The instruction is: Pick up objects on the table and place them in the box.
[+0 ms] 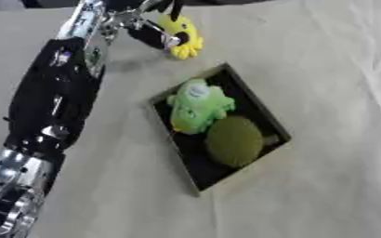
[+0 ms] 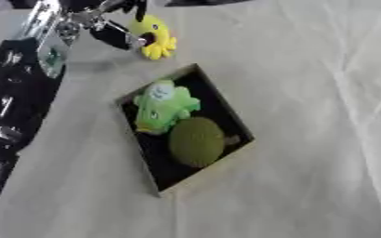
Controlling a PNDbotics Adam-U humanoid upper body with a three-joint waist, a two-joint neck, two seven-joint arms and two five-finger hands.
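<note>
A yellow plush toy (image 1: 187, 36) hangs at the top of the view, just beyond the far corner of the box. My left hand (image 1: 154, 34) is curled on it, with a dark finger over its top and another against its left side. The left arm (image 1: 51, 102) runs up the left side of the view. The shallow cardboard box (image 1: 244, 167) with a dark inside lies askew in the middle. In it lie a green plush toy (image 1: 197, 106) and, nearer me, a round olive-green plush (image 1: 233, 141). My right hand shows in neither view.
A pale, wrinkled cloth (image 2: 307, 93) covers the table all round the box. My left arm takes up the strip left of the box. Dark shapes line the far edge at the top.
</note>
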